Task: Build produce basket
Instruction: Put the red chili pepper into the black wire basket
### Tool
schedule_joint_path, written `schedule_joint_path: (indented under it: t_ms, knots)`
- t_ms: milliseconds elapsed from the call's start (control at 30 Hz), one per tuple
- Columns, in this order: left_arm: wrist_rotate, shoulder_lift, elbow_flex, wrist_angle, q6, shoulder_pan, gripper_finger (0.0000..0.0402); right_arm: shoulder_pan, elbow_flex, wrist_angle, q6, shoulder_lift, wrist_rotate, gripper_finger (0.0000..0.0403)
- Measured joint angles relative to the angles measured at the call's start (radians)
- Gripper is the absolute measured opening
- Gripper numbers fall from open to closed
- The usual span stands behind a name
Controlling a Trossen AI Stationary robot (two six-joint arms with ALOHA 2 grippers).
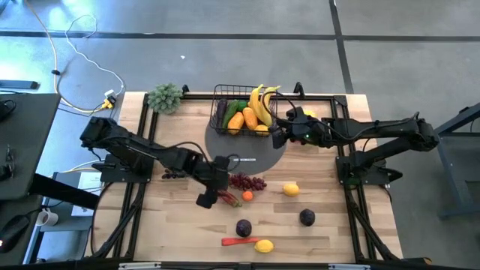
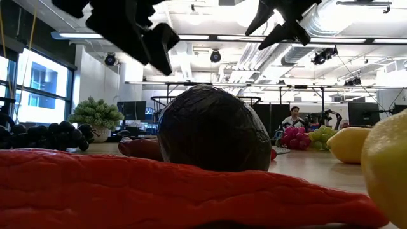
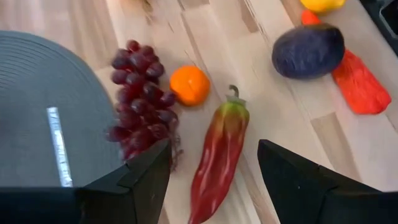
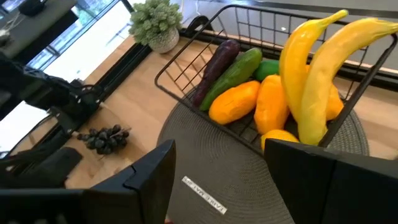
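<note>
High view shows the basket (image 1: 241,111) sitting on a grey round mat (image 1: 259,154) at the far middle of the table, already holding bananas (image 1: 262,103), a cucumber, orange-yellow pieces and a dark eggplant, so it looks partly filled. The rest of the produce lies loose on the wood nearer the front: red grapes (image 1: 247,181), a small orange (image 1: 247,196), a red-green chilli (image 3: 217,158), a lemon (image 1: 291,189), two dark plums (image 1: 244,227), a flat red chilli (image 1: 238,241) and another lemon (image 1: 264,245); dark grapes (image 1: 174,174) lie farther left. The left gripper (image 1: 212,189) hangs over the mat's near edge, fingers spread and empty, and its wrist view frames the red-green chilli between the two fingers, which suggests it is lining up to pick that piece. The right gripper (image 1: 283,129) hovers just beside the basket's right end, fingers apart and holding nothing, with the bananas close ahead of it; likely it waits clear so the left arm can work.
</note>
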Motion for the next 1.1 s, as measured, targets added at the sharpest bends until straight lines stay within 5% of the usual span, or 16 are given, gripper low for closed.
schedule_joint_path:
  t_ms: [933,1100]
  knots:
    - [-0.057,0.285,0.001,0.073,0.0,-0.058,0.0227,0.017,0.0,-0.015,0.0,0.0,-0.007,0.0226]
    - [-0.058,0.303,0.001,0.073,-0.001,-0.058,0.0194,0.017,0.0,-0.016,0.0,0.0,-0.029,0.0226]
